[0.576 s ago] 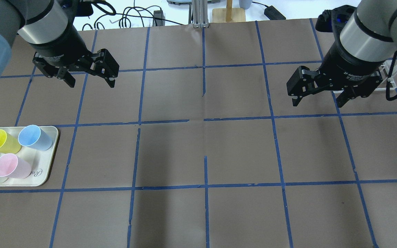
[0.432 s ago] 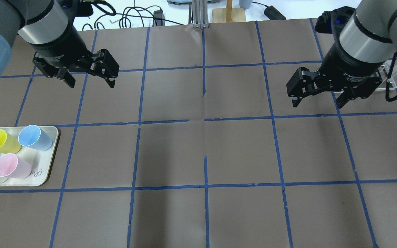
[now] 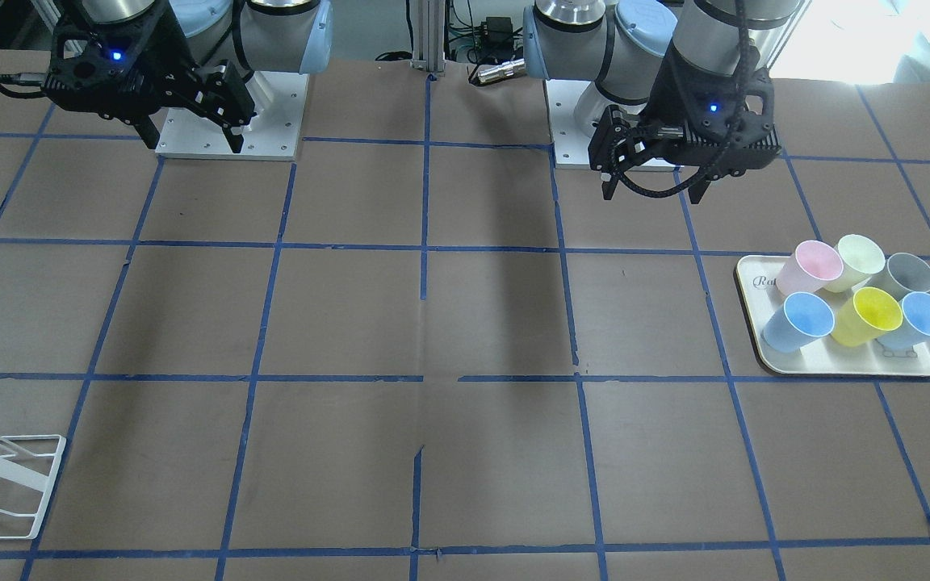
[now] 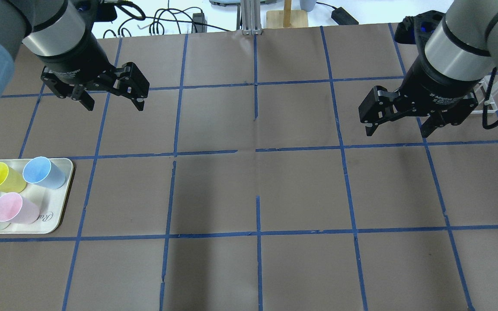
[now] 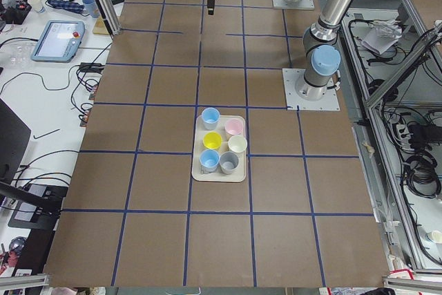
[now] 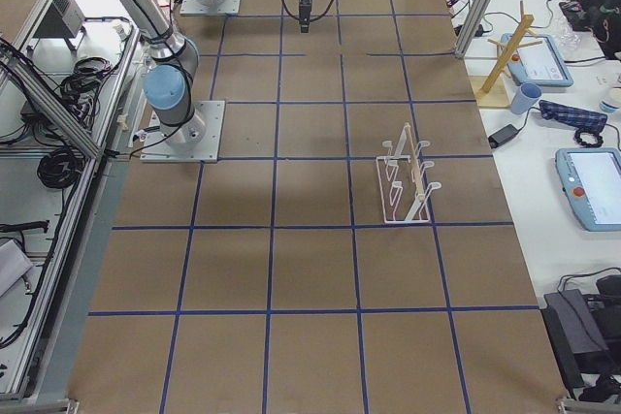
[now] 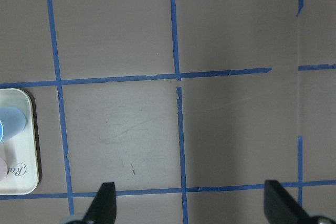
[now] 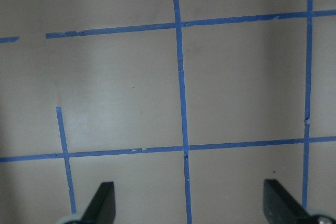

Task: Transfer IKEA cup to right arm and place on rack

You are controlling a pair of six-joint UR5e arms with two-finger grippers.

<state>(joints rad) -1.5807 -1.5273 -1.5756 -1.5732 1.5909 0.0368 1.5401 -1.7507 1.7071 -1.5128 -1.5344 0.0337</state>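
The left claw [image 4: 115, 105] is hanging over the desk [image 4: 301, 190] with its jaws spread and nothing between them, well apart from the cups. The right claw [image 4: 397, 129] is hanging on its own side, also spread and empty.

The IKEA cup [image 3: 905, 274] is standing mouth up in the cream tray [image 3: 844, 369], at the end of the row nearer to the robot. A pale green cup [image 3: 860, 257] is sitting just beside it. A yellow cup [image 3: 873, 311] and a blue cup [image 3: 923, 316] are crowding it from the operators' side.

I am judging that the step in hand is the left claw's reach to this cup. To do it well, the claw should probably be coming down from above with wide jaws, one finger on the free side toward the tray's rim, so the neighbours are not being pushed. It should be gripping near one end of the cup, leaving wall free for the right claw, which is on the side of the rack [image 3: 5, 476].
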